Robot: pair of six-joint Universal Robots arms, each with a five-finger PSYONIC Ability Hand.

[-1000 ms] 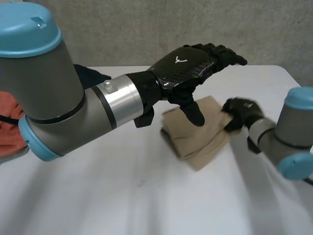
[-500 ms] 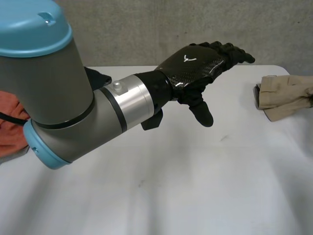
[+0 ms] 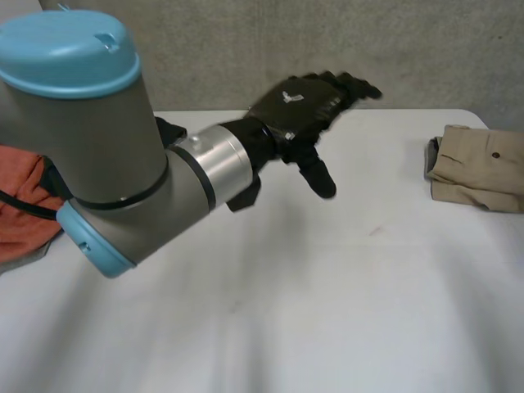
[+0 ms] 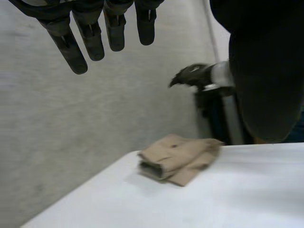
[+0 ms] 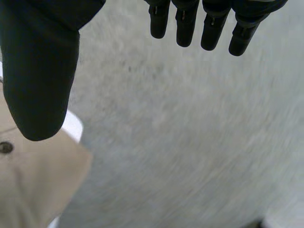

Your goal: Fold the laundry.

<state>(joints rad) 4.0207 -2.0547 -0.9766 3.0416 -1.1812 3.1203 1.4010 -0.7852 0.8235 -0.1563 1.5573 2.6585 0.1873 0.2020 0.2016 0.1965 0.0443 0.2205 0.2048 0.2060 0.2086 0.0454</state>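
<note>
- The left hand (image 3: 304,102) and the right hand (image 5: 38,71) both have straight, spread fingers and hold nothing.
- The folded cloth (image 3: 479,168) lies well past the left fingertips, well below the raised right hand.

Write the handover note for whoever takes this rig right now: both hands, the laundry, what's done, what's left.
Hands: the left hand is open and empty, in the air over the middle of the white table. The right hand is open and empty, raised clear of the folded beige cloth garment.
Things: the beige garment lies at the table's right edge, and neither hand holds it. The crumpled orange cloth sits bunched at the far left, behind the left arm.
Done: the beige garment is folded and set aside.
Left: the orange cloth looks unfolded and is probably next.
</note>
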